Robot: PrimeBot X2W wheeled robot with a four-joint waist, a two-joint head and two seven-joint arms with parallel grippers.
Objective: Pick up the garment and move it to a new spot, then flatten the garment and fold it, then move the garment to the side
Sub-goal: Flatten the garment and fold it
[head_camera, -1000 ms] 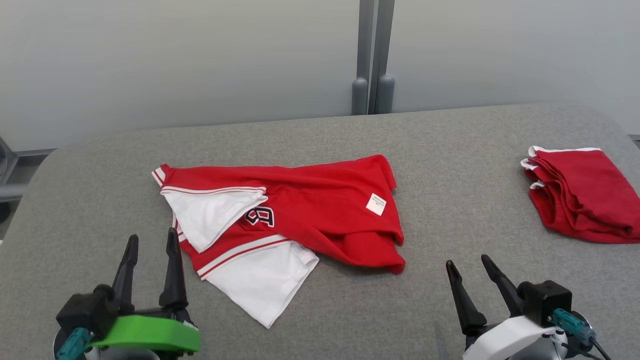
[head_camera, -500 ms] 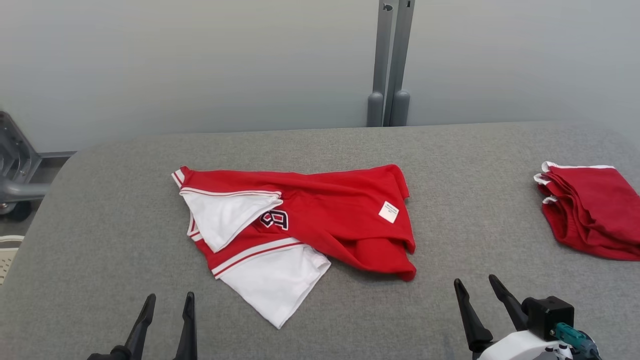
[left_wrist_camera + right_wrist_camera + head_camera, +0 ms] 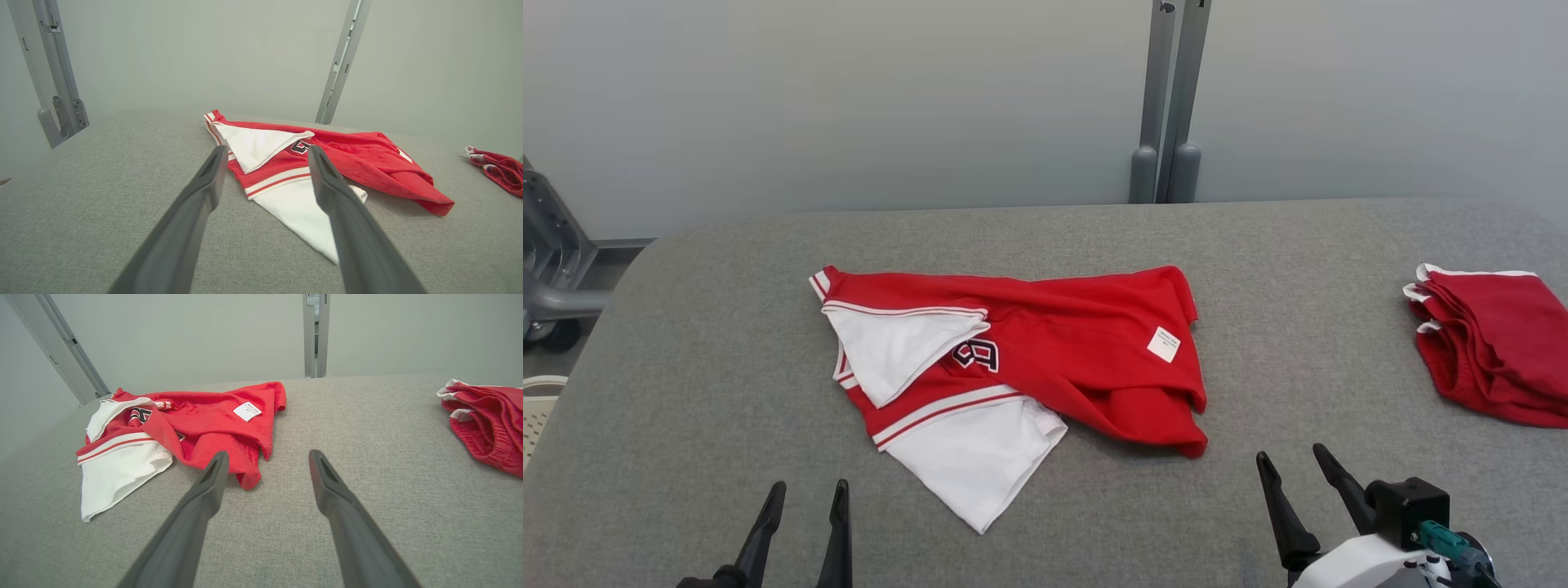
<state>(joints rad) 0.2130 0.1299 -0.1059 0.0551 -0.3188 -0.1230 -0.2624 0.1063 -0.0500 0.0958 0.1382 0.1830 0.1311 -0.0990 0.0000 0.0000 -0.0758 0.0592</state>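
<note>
Left hand (image 3: 809,485), right hand (image 3: 1289,452) both spread, empty; garment (image 3: 1054,359) crumpled on table (image 3: 711,367)

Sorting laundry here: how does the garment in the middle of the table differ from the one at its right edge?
Colour: the middle garment has big white panels and a dark letter on red; the right garment is red with thin white trim.
Pose: the middle garment lies spread and rumpled; the right garment is folded into a pile.
Both are mostly red, on the grey table.

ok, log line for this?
phase: pre-grasp | left gripper: open, empty | right gripper: open, empty | garment: crumpled on table, untouched | second red garment: folded, right
</note>
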